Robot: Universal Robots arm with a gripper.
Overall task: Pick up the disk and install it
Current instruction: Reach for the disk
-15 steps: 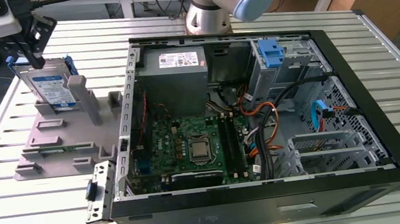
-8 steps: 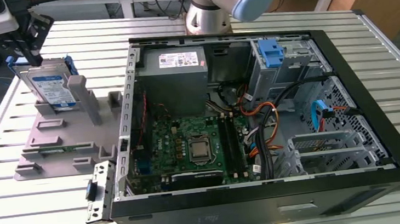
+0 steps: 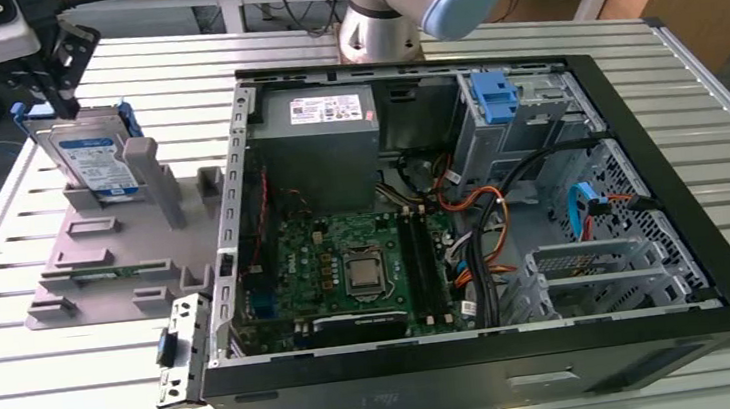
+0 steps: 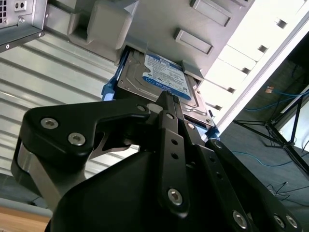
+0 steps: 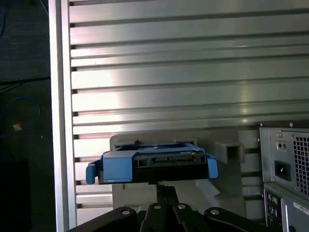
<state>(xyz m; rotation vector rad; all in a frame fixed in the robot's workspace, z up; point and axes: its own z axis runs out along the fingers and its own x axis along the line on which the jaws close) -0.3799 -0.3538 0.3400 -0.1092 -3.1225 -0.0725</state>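
One disk [image 3: 74, 137]: exterior view shows label [image 3: 99, 162], first wrist view connectors [image 5: 166, 159].

Your exterior view is evenly bright from overhead: the slatted surface [image 3: 62, 394] carries a soft sheen, and the computer case [image 3: 489, 378] holds only mild shadow inside. In the second wrist view one edge of the surface burns out white behind the dark gripper [image 4: 166, 99]. In the first wrist view glare streaks the slats; the floor [image 5: 24, 72] beyond the edge is dim.
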